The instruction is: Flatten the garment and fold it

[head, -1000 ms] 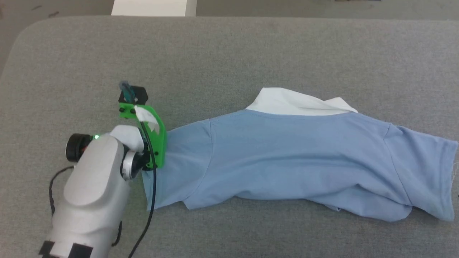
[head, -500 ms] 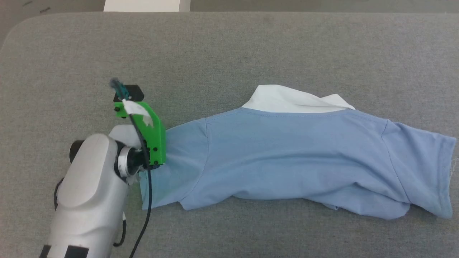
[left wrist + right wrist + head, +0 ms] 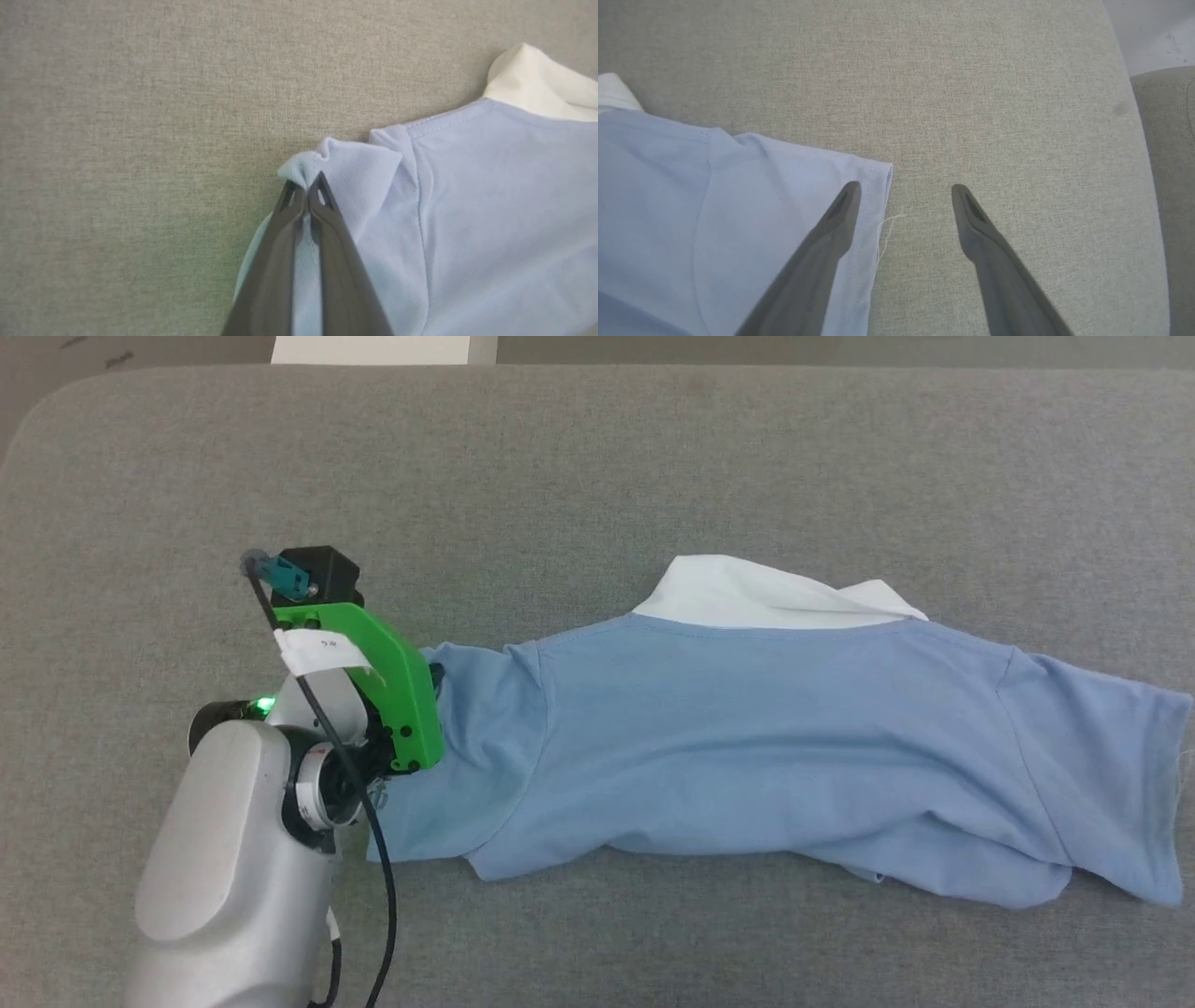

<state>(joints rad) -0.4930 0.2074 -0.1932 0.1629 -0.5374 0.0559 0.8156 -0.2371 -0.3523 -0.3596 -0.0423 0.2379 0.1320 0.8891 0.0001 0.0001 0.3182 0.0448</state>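
My left gripper point(image 3: 306, 185) is pinched tight on the far-left sleeve corner of the garment point(image 3: 747, 737), which lies spread left to right on the grey padded surface point(image 3: 597, 457). My right gripper point(image 3: 906, 200) stands wide apart at the right sleeve hem, holding nothing. Versus a second ago, the left sleeve corner is now puckered where I pinch it.

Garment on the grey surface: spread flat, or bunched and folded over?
Not flat. The garment lies stretched sideways with its lower edge bunched in loose folds, and the left gripper pinches a puckered sleeve edge.
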